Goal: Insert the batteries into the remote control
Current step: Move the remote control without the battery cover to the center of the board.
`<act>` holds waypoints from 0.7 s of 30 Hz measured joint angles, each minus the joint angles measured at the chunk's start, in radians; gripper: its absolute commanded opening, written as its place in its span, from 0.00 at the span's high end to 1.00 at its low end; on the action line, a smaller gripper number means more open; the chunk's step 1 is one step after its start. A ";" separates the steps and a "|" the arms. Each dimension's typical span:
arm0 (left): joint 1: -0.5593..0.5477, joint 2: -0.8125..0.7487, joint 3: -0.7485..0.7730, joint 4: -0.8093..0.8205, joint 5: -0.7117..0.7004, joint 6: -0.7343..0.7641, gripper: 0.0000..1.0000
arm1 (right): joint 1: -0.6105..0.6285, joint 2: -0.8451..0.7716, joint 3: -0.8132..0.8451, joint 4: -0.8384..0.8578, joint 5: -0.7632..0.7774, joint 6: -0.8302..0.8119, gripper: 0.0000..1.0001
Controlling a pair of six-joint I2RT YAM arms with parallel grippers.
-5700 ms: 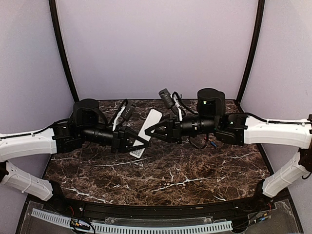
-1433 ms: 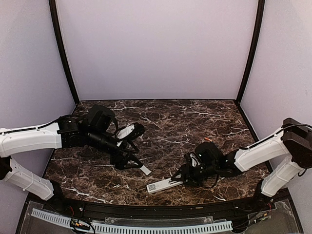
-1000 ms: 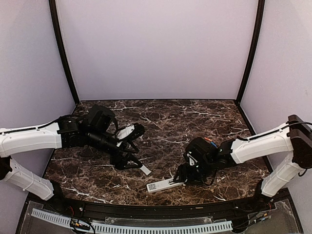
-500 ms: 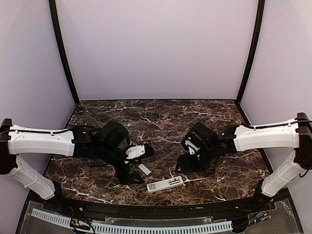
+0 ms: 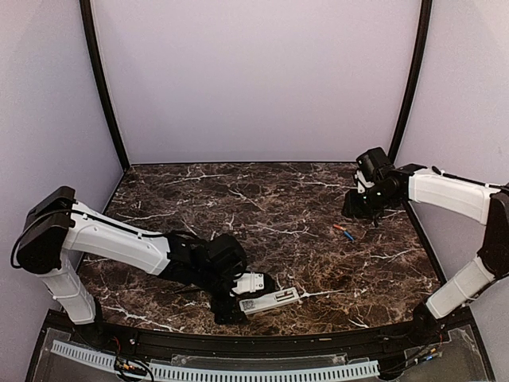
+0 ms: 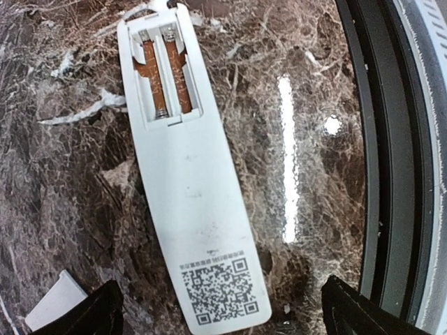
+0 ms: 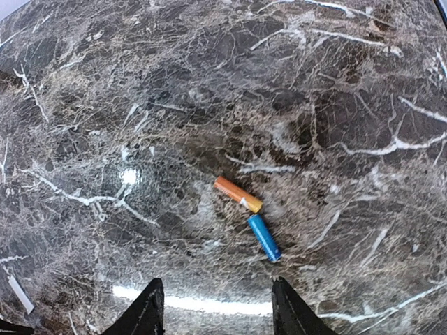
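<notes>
The white remote control (image 6: 188, 188) lies face down near the table's front edge, also seen from above as the remote control (image 5: 272, 300). Its open battery bay (image 6: 162, 77) shows two bare slots. My left gripper (image 6: 223, 321) is open wide, its fingertips (image 6: 98, 315) either side of the remote's QR-code end without touching it. The batteries lie end to end on the marble at the right: one orange (image 7: 237, 194), one blue (image 7: 264, 237); from above they are the batteries (image 5: 343, 231). My right gripper (image 7: 218, 310) hovers above them, open and empty.
A small white cover piece (image 6: 52, 303) lies beside the remote's QR end. The black rail of the table's front edge (image 6: 391, 139) runs close along the remote. Black corner posts and lilac walls close in the marble table (image 5: 278, 215).
My left arm has swung forward to the remote and opened wide. My right arm has left the remote and moved back right, above the batteries, its jaws somewhat wider.
</notes>
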 measured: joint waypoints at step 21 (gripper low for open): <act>-0.006 0.095 0.061 -0.010 -0.037 0.102 0.62 | -0.111 0.330 0.048 -0.041 -0.039 -0.240 0.48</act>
